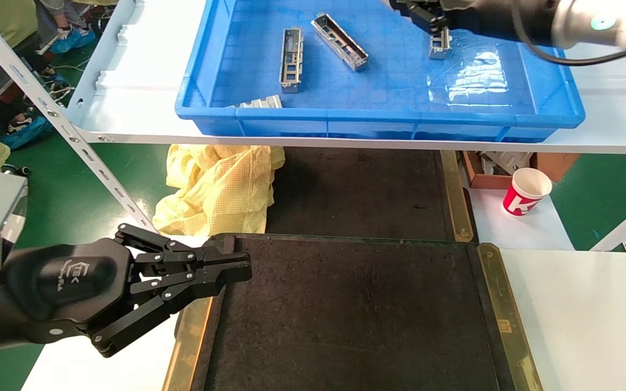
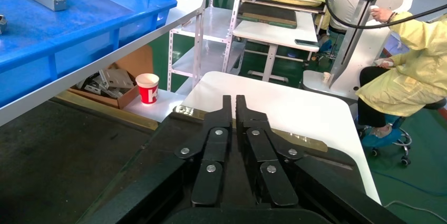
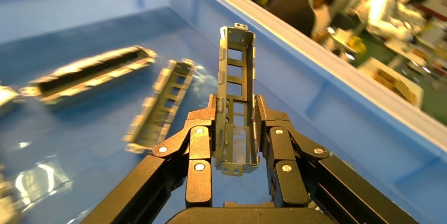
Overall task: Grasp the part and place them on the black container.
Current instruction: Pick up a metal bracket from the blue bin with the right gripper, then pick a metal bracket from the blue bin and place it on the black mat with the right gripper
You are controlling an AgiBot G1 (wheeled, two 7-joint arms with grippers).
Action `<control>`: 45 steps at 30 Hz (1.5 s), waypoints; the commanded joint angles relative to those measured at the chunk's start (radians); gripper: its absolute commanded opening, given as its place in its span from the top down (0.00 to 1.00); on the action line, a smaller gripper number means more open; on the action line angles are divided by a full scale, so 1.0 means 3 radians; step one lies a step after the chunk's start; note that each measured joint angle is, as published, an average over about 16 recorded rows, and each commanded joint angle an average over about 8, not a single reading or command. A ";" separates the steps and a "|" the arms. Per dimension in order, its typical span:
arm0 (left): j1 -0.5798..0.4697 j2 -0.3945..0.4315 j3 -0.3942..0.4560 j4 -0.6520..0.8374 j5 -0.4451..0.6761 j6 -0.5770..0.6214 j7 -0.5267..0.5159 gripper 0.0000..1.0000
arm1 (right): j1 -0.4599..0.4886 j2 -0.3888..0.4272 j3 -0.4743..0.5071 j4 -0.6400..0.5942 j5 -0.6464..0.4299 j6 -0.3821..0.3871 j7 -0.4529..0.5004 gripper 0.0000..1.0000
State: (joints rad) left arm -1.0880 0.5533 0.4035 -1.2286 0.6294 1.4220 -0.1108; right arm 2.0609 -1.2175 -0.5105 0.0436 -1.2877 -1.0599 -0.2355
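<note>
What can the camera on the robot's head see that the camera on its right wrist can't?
Only the head view shows the black tray below the shelf, the left gripper shut at the tray's far-left corner, the yellow cloth and the red paper cup.

Only the right wrist view shows the grip up close: the right gripper shut on a metal bar that sticks out past its fingers, and people beyond the bin's wall.

Both show the blue bin and the loose metal bars lying in it.
</note>
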 commanded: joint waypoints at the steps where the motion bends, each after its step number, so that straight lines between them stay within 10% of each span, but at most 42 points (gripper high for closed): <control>1: 0.0000 0.0000 0.0000 0.0000 0.0000 0.0000 0.0000 0.00 | 0.0033 0.0070 0.0007 0.0022 0.0012 -0.0180 -0.0025 1.00; 15: 0.0000 0.0000 0.0000 0.0000 0.0000 0.0000 0.0000 0.00 | -0.0024 0.0517 -0.0021 0.0294 0.0114 -0.1801 -0.0080 1.00; 31: 0.0000 0.0000 0.0000 0.0000 0.0000 0.0000 0.0000 0.00 | -0.0817 0.1185 -0.0865 0.2246 0.1012 -0.1793 0.0478 1.00; 45: 0.0000 0.0000 0.0000 0.0000 0.0000 0.0000 0.0000 0.00 | -0.1155 0.0975 -0.1330 0.2140 0.0905 -0.1577 -0.0137 1.00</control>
State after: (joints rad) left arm -1.0880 0.5533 0.4035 -1.2286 0.6294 1.4220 -0.1108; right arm 1.7154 -0.9276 -0.9053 0.6862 -1.0155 -1.5275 -0.2730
